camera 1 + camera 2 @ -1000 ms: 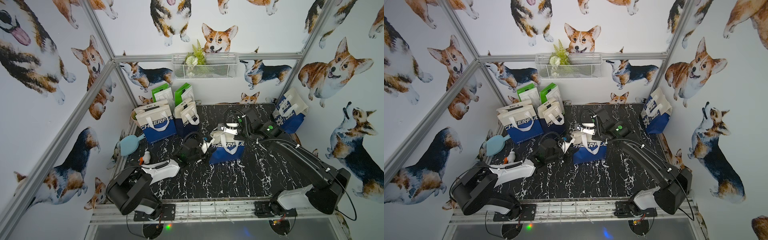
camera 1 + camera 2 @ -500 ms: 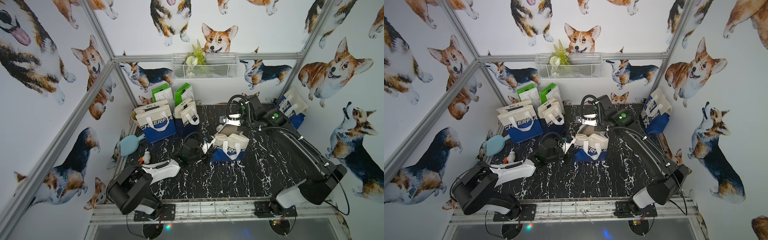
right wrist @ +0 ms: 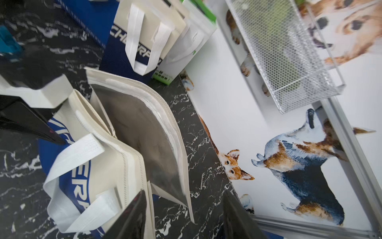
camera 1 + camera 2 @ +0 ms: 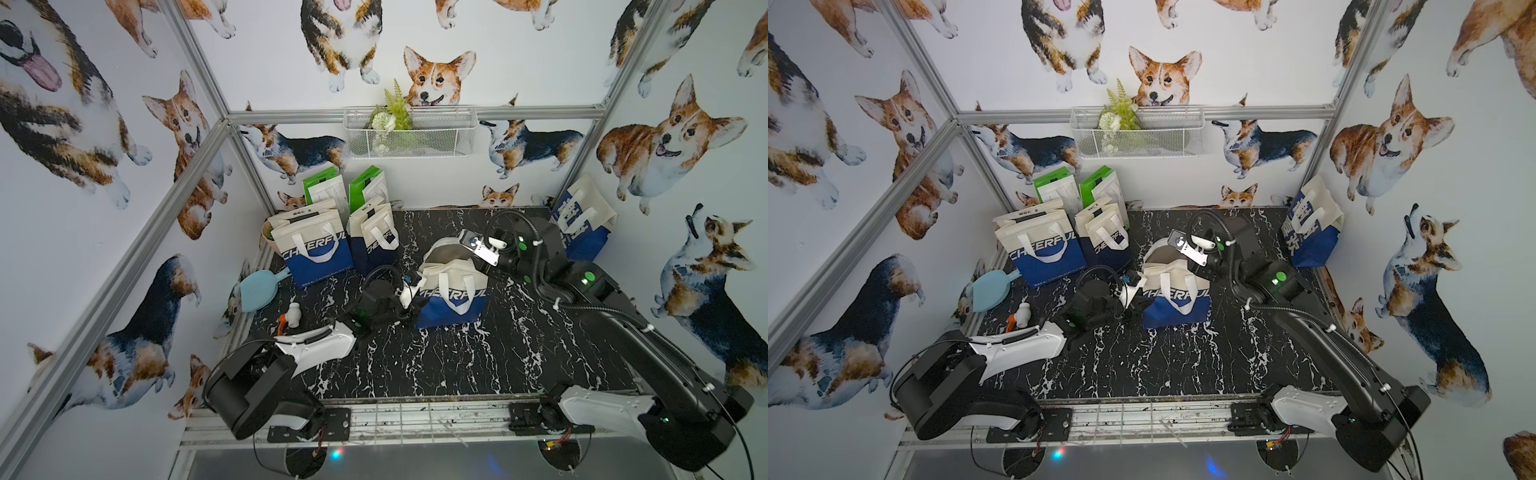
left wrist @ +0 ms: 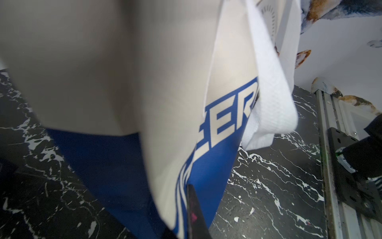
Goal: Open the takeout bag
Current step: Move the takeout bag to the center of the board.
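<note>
Bag (image 4: pixel 453 293) stands upright on the black marble table (image 4: pixel 415 365), abt mid. My left gripper (image 4: pixel 412 297) sits at the bag's left edge, clamped tight on the fabric there. In the left wrist view one finger (image 5: pixel 194 207) shows against the bag's blue & cream front; the other's hidden behind cloth. My right gripper (image 3: pixel 184 192) hangs over the bag's right rear corner, jaws spread wide, gripping nothing. Bag mouth's parted: the rear panel leans back w/ silver lining (image 3: pixel 140 128) showing. A white handle (image 3: pixel 68 165) droops over the bag's front. A big bag (image 4: pixel 316 253) stands behind & left of the bag, and a blue bag (image 4: pixel 582 226) behind & right of it.
</note>
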Tool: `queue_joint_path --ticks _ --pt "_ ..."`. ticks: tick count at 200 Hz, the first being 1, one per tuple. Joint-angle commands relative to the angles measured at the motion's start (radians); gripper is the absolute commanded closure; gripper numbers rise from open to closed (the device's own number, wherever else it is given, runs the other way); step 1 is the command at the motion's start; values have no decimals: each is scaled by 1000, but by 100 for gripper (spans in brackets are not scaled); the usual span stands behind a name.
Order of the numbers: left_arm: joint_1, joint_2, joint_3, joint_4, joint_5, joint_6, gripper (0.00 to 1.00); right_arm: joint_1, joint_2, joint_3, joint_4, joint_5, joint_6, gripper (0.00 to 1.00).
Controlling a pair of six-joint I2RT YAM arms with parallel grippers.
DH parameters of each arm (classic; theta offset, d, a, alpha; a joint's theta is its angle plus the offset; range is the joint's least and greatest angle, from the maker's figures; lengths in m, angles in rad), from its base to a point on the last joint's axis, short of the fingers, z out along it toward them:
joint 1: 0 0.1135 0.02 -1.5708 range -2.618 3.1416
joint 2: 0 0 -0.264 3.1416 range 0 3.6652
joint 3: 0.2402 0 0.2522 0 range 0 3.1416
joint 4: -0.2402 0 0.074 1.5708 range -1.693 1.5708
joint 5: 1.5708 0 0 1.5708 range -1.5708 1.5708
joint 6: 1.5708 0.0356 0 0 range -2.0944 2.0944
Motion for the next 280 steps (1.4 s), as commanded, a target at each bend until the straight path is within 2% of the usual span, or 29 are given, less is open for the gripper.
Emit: queue_joint_path --ticks 1,36,62,105,135,166,220,252,272,280 --pt "4 -58 -21 -106 -122 -21 100 0 -120 -100 229 -44 185 39" --pt "8 -215 -75 -245 -371 23 100 0 -270 -229 302 -61 278 40" --pt "56 -326 -102 -306 -550 42 100 1 -331 -292 329 -88 322 40" --pt "199 -434 -186 -198 -752 73 100 0 -363 -338 341 -87 338 40" --pt "328 -386 -202 -100 -735 97 100 0 -349 -336 334 -112 347 40" --pt "425 -328 -191 -37 -741 143 100 0 -340 -347 337 -121 349 40" --pt "505 -301 -177 -18 -800 172 100 0 -320 -346 333 -132 348 40" --pt "568 -292 -173 -19 -823 137 100 2 -310 -342 319 -130 351 40" --pt "574 -306 -183 -23 -798 111 100 1 -309 -343 318 -125 351 40" --pt "574 -320 -185 -40 -799 96 89 1 -309 -344 317 -124 352 40"
